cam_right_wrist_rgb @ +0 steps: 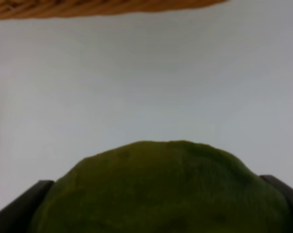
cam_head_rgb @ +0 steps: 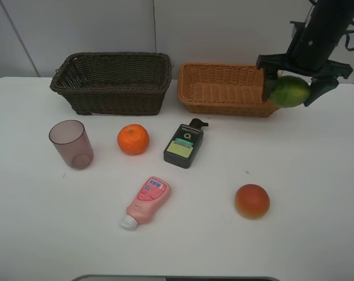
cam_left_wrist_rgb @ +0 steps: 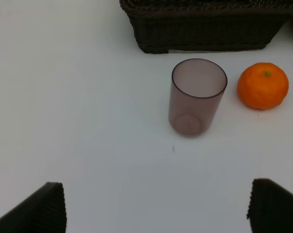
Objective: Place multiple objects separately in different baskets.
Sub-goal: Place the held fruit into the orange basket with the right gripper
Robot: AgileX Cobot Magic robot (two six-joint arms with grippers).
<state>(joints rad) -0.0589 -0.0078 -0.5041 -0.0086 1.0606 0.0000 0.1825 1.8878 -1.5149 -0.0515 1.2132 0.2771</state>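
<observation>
While the right gripper (cam_head_rgb: 294, 88) hangs by the far right end of the light tan basket (cam_head_rgb: 224, 107), it holds the green fruit (cam_head_rgb: 287, 93) between its jaws, lifted clear of the white surface (cam_head_rgb: 317, 175). From where I stand the fruit overlaps the basket's end wall, and I cannot tell whether it is over the rim or just outside it. The wrist view shows bare surface between the fruit and the wicker, so I judge it just short. Nothing shows inside the tan basket or the dark brown basket (cam_head_rgb: 115, 99) beside it, so no object looks placed. The left gripper (cam_left_wrist_rgb: 156, 208) is spread wide and empty above bare surface near the purple cup (cam_left_wrist_rgb: 195, 97), which stands upright just in front of the dark basket with the orange (cam_left_wrist_rgb: 263, 85) beside it. The dark bottle (cam_head_rgb: 184, 144), the pink tube (cam_head_rgb: 146, 201) and the peach-like fruit (cam_head_rgb: 252, 201) lie untouched in the open, well apart from each other. By my reckoning the sorting is barely begun: the first item is in the air and five wait their turn.
</observation>
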